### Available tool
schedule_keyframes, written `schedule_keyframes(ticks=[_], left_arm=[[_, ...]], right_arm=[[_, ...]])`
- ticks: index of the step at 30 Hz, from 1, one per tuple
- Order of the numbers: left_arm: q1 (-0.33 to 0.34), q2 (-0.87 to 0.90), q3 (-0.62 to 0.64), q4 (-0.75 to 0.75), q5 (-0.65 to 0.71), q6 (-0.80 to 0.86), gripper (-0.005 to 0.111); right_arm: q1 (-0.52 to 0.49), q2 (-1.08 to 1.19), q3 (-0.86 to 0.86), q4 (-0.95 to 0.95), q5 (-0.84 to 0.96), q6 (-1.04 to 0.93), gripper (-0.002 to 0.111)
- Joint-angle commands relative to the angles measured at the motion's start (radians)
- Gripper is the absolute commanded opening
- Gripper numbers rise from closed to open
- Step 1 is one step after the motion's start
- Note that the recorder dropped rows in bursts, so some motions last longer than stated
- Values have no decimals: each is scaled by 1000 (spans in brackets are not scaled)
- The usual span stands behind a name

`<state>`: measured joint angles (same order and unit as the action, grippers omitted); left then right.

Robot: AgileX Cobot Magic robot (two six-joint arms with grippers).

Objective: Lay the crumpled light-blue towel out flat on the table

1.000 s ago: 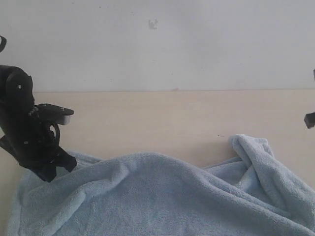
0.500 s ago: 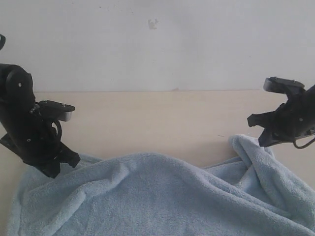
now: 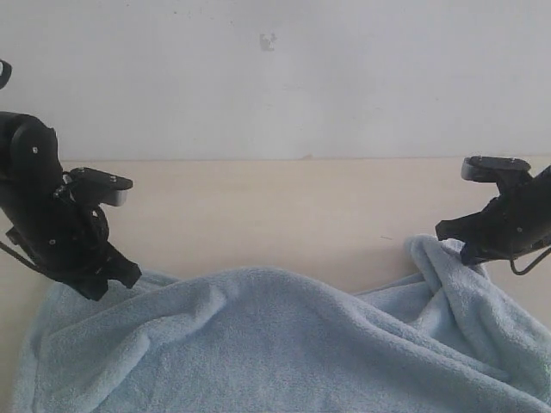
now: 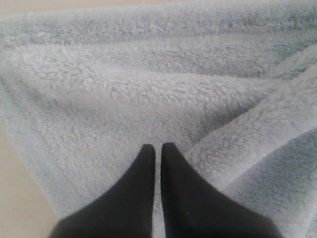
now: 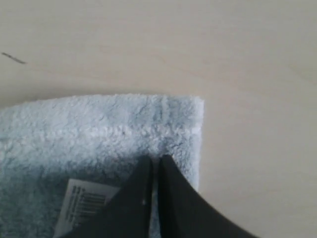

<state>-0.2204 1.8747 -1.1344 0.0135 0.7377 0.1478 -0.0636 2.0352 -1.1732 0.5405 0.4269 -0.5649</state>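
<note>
Lying crumpled across the lower part of the exterior view, the towel [image 3: 284,344] covers the desk [image 3: 258,206] there, with a raised fold at the right. The left hand [image 3: 110,280] is closed, its tips at the towel's left edge. The right hand [image 3: 455,248] is closed too, over the towel's corner near a white tag [image 5: 84,206]. Whether either hand pinches cloth is not clear.

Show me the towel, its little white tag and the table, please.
towel [image 3: 284,344]: exterior view, middle of its fluffy bulge.
white tag [image 5: 84,206]: right wrist view, its printed face.
table [image 3: 258,206]: exterior view, bare surface behind the towel.
</note>
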Motion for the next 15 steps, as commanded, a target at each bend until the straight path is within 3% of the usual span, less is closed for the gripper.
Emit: schedule_keyframes(ticks=[1, 5, 9, 13, 15], left_arm=[[9, -2, 10, 69, -110, 4, 4], [30, -2, 32, 69, -180, 4, 4], [41, -2, 36, 53, -229, 0, 4], [41, -2, 36, 20, -241, 0, 4], [41, -2, 36, 20, -205, 0, 4]], right_arm=[[-52, 0, -3, -40, -19, 43, 5], [-140, 0, -3, -73, -24, 102, 5], [-290, 0, -3, -73, 7, 175, 5], [-302, -8, -3, 40, 73, 146, 5], [-269, -63, -4, 137, 104, 23, 5]])
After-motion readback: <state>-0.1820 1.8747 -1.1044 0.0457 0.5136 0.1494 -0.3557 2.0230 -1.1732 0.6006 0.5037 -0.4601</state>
